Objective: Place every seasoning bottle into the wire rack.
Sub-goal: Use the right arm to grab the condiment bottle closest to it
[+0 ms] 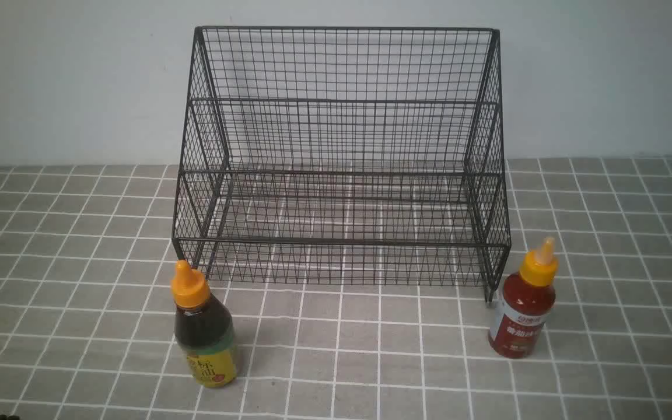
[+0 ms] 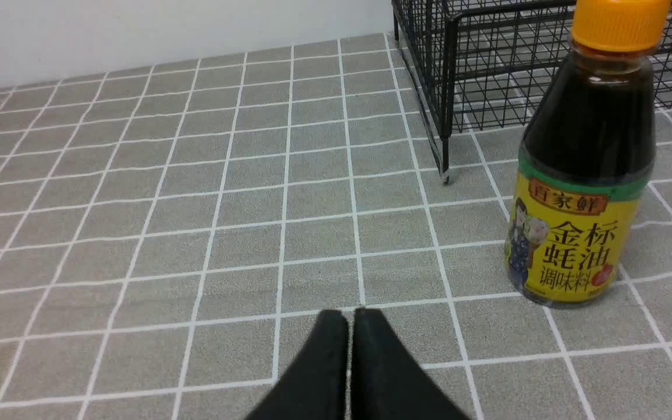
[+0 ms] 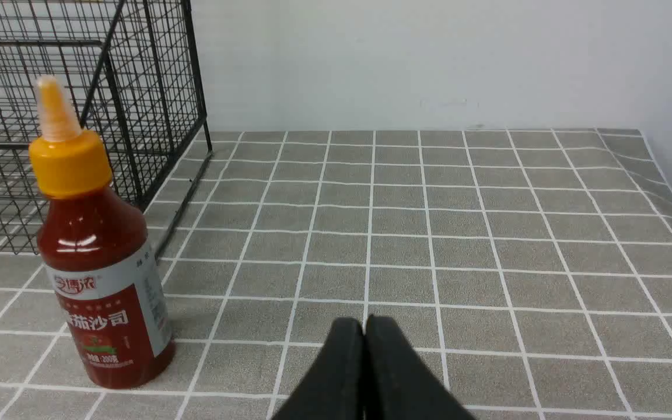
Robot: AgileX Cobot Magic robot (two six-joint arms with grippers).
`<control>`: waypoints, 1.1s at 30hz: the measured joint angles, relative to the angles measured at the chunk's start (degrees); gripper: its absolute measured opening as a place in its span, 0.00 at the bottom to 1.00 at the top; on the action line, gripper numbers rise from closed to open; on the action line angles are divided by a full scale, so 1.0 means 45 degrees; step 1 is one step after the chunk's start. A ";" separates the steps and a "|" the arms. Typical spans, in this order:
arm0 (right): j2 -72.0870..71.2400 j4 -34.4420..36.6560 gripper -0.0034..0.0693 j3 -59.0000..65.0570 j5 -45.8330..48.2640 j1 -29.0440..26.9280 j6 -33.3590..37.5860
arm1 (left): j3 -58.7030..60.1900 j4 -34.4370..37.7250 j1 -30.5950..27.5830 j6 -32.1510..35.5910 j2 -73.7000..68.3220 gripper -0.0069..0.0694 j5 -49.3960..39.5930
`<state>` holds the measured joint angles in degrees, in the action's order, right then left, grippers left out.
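Note:
The black wire rack (image 1: pixel 342 157) stands against the back wall with nothing in it. The dark-brown bottle (image 1: pixel 205 332) with a yellow-green label stands upright in front of the rack's left corner; it also shows in the left wrist view (image 2: pixel 581 175). The red bottle (image 1: pixel 524 306) with a red-white label stands upright by the rack's right foot, and shows in the right wrist view (image 3: pixel 100 256). My left gripper (image 2: pixel 350 315) is shut and empty, low over the table beside the brown bottle. My right gripper (image 3: pixel 364 322) is shut and empty beside the red bottle. Neither gripper shows in the front view.
The table wears a grey cloth (image 1: pixel 342 350) with a white grid. A pale wall (image 1: pixel 79 76) rises behind the rack. The cloth's right edge (image 3: pixel 668 186) lies near a side wall in the right wrist view.

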<state>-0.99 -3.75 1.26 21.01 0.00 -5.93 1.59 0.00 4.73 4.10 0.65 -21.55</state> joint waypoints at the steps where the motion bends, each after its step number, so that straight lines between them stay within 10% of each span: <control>1: 0.0000 0.0000 0.03 0.0000 0.0000 0.0000 0.0000 | 0.0000 0.0000 0.0000 0.0000 0.0000 0.08 0.0000; 19: 0.0000 0.0107 0.03 0.0000 -0.0098 0.0015 -0.0113 | 0.0000 0.0000 0.0000 0.0000 0.0000 0.08 0.0000; 33: 0.0000 0.4712 0.03 0.0090 -0.5350 0.0000 -0.2205 | 0.0000 0.0000 0.0000 0.0000 0.0000 0.08 0.0000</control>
<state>-0.99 17.45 1.67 -3.07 0.00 -15.85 1.59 0.00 4.73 4.10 0.65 -21.55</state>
